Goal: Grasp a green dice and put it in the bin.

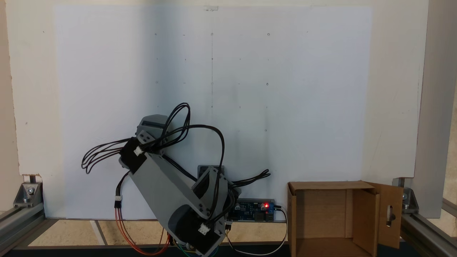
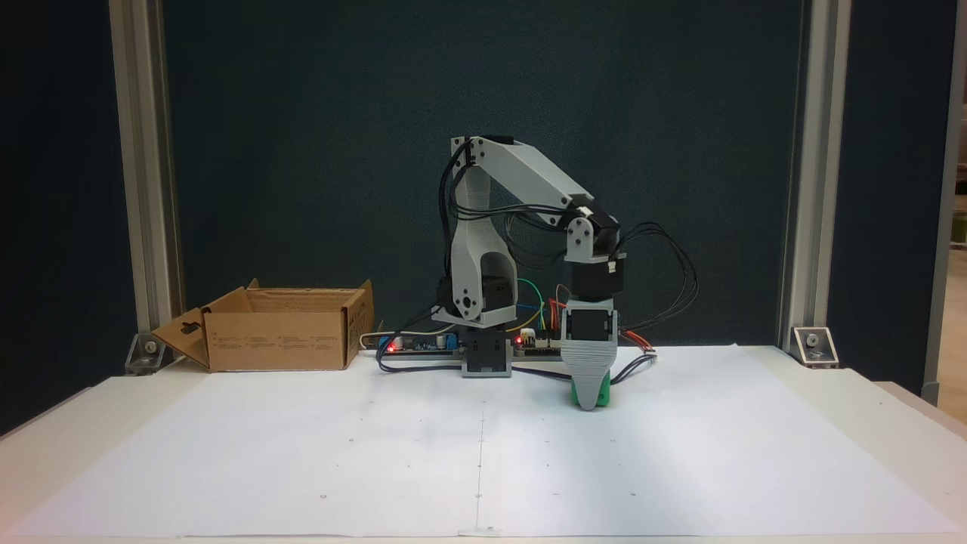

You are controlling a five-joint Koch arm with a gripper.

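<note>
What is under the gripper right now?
In a fixed view the gripper points straight down onto the white paper, with the green dice showing around its tip. The jaws cover most of the dice, so contact is unclear.

One robot arm (image 2: 521,181), one gripper (image 2: 589,400), one green dice (image 2: 600,396), one cardboard box (image 2: 276,340), one white paper sheet (image 2: 378,453), one circuit board (image 1: 255,210)

A white paper sheet (image 2: 483,446) covers most of the tabletop (image 2: 899,423), marked with small dots and a thin centre line. Aluminium frame posts (image 2: 802,174) stand at both sides, fixed by metal corner brackets (image 2: 814,344). A dark blue backdrop (image 2: 302,136) hangs behind. A circuit board (image 1: 255,210) with a red light lies on the tabletop.
</note>
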